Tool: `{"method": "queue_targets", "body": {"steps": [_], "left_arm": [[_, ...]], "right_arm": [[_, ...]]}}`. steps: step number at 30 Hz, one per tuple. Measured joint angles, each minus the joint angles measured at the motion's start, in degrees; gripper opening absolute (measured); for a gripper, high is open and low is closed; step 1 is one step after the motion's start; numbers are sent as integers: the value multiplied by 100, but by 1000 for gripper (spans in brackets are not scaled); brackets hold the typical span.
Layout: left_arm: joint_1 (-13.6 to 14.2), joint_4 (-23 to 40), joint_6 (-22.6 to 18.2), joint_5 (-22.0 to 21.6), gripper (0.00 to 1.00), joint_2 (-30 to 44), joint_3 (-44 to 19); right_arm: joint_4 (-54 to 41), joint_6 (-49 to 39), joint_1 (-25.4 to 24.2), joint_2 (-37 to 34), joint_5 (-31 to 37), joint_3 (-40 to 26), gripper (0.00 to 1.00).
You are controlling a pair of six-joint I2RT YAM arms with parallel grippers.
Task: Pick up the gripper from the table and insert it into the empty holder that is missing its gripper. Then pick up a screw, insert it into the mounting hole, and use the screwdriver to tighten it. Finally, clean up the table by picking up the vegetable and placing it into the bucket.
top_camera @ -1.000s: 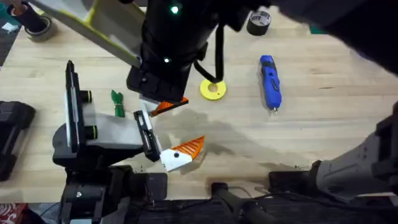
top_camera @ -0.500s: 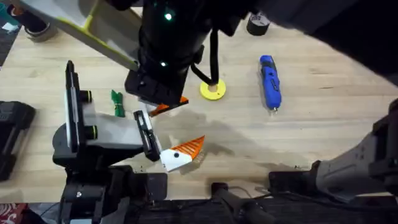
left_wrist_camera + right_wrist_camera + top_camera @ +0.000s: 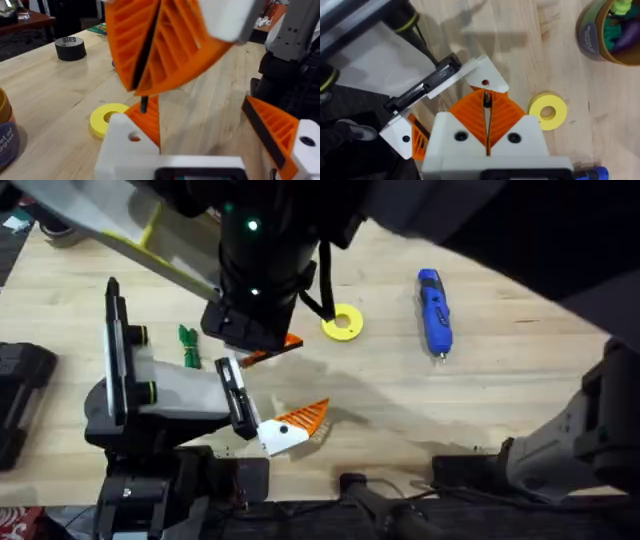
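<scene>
Pale wooden surface point(image 3: 520, 395) from overhead: the right arm reaches across the middle, its hand point(image 3: 262, 348) low over the claw's white holder point(image 3: 229, 373), an orange wedge point(image 3: 272, 350) peeking beneath it. Blue screwdriver point(image 3: 434, 312) lies well apart; the green vegetable point(image 3: 189, 346) sits beside the claw.

Left wrist view: the right hand's ribbed orange pads point(image 3: 150, 40) are pressed together on a thin dark screw point(image 3: 144, 104), hanging just above the seated wedge and the holder's mounting hole point(image 3: 134, 137). The left hand's fingers are apart.

Right wrist view: screw tip point(image 3: 487, 99) is near the hole point(image 3: 485, 82), bucket point(image 3: 605, 35) beyond. My read: keep it vertical, centre, lower gently.
</scene>
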State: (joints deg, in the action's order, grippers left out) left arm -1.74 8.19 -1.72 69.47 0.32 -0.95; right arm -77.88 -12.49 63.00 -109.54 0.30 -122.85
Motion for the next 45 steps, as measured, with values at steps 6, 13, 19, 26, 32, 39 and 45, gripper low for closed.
{"method": "queue_targets", "body": {"steps": [6,13,19,26,32,39,45], "left_arm": [[0,0,0,0,985,-2,0],[0,0,0,0,985,-1,0],[0,0,0,0,985,-2,0],[0,0,0,1,985,-2,0],[0,0,0,0,985,-1,0],[0,0,1,1,985,-2,0],[0,0,0,0,985,-2,0]], "right_arm": [[-21,0,10,-4,1,0,5],[-17,0,52,-4,1,0,5],[-16,0,59,-78,2,0,5],[-10,0,63,-175,1,0,5],[4,0,63,-176,0,2,5],[97,0,63,-176,0,2,5],[95,0,63,-175,0,2,5]]}}
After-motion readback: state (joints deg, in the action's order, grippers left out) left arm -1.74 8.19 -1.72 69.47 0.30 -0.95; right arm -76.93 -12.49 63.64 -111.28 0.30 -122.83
